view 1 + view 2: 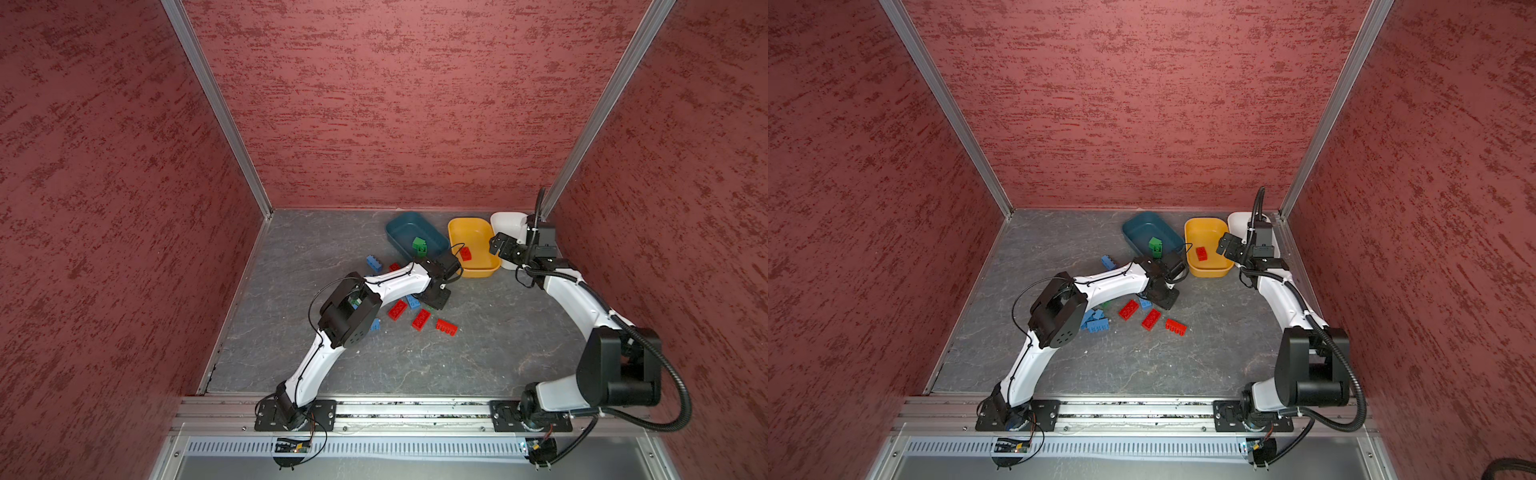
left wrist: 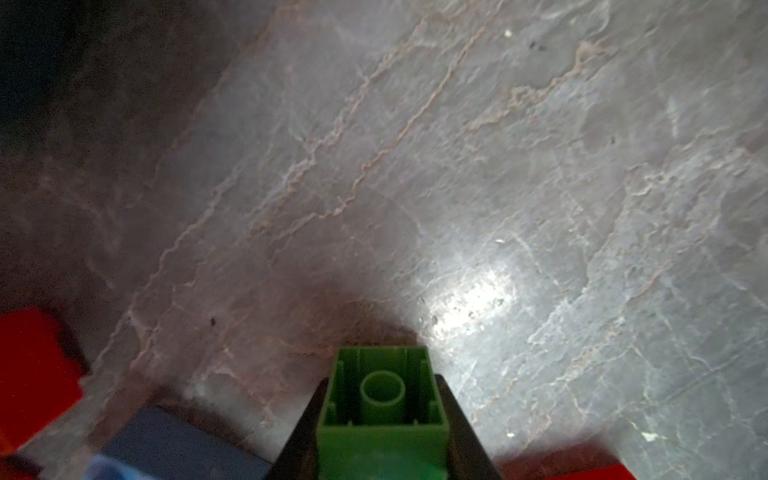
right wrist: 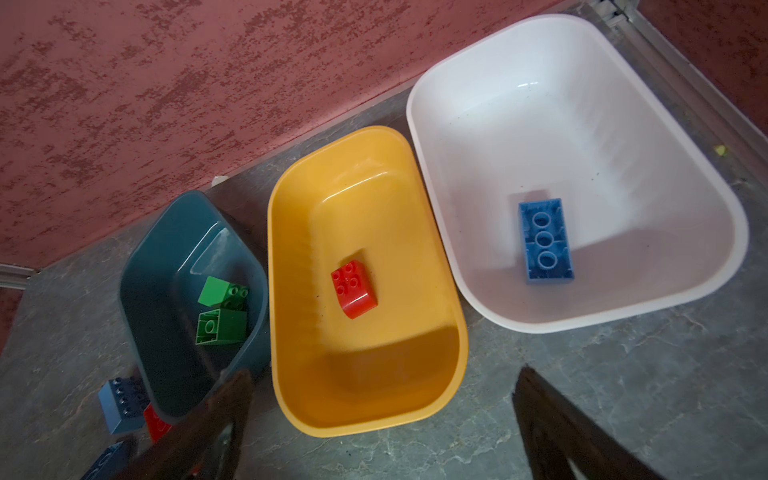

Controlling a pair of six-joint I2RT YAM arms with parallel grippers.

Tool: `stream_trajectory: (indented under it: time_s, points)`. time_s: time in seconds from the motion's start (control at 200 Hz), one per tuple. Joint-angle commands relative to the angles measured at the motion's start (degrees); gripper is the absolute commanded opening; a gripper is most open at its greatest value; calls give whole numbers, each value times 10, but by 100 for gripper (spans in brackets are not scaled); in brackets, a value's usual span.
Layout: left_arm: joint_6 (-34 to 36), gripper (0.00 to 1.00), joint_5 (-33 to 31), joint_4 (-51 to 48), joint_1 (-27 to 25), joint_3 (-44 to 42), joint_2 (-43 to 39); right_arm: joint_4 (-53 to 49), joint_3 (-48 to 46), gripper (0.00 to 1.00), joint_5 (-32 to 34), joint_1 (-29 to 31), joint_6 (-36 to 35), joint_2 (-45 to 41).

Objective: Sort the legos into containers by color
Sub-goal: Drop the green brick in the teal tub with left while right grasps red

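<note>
Grey slate floor [image 1: 374, 365]. We note left gripper [image 1: 437, 300] pinching a green brick [image 2: 382, 411], likely for the teal tub [image 1: 395, 226] beyond it; right gripper [image 3: 382, 380] spread, hovering by yellow tub [image 3: 374, 208].

Both top views high, steep down on the whole grey veined tabletop [image 1: 498, 353]; wrist views close above it

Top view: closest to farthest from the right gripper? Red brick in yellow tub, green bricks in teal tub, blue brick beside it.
1. Red brick, inside orange-yellow tub.
2. Green bricks, inside dark teal tub.
3. Blue brick, on table, leftmost.
</note>
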Motion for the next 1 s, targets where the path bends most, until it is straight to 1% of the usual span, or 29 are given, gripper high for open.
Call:
stream_trajectory:
  time_s: [0.0, 0.1, 0.175, 0.265, 0.351, 0.416, 0.536, 0.731, 0.771, 0.791, 0.872, 0.937, 0.997]
  points:
    - [-3, 14, 3, 59, 23, 0, -58, -22, -1, 99, 9, 16, -5, -19]
    - [-3, 14, -27, 98, 53, 11, -70, -38, -7, 99, 5, 33, -5, -27]
    - [-12, 13, -35, 111, 80, 40, -60, -47, -18, 99, 0, 48, -4, -34]
    - [-30, 13, -28, 124, 112, 83, -37, -55, -33, 99, -3, 71, 0, -37]
    - [-50, 14, -4, 147, 139, 117, -11, -54, -53, 99, -6, 96, 12, -34]
    - [-61, 14, -3, 163, 155, 141, 10, -54, -66, 99, -6, 115, 21, -30]
    - [-78, 16, -3, 171, 179, 203, 61, -52, -82, 99, -12, 148, 38, -17]
    - [-79, 23, -19, 160, 192, 306, 142, -65, -92, 99, -29, 195, 40, 1]
    - [-80, 26, -19, 152, 194, 328, 157, -68, -94, 99, -34, 204, 39, 3]
    - [-81, 29, -20, 145, 194, 341, 164, -70, -95, 99, -36, 208, 38, 4]
    - [-95, 48, -24, 123, 195, 372, 177, -78, -101, 99, -40, 226, 37, 4]
    - [-101, 63, -18, 125, 195, 367, 169, -79, -107, 99, -47, 239, 37, 3]
    - [-100, 75, -9, 130, 193, 357, 160, -75, -114, 99, -54, 248, 39, 1]
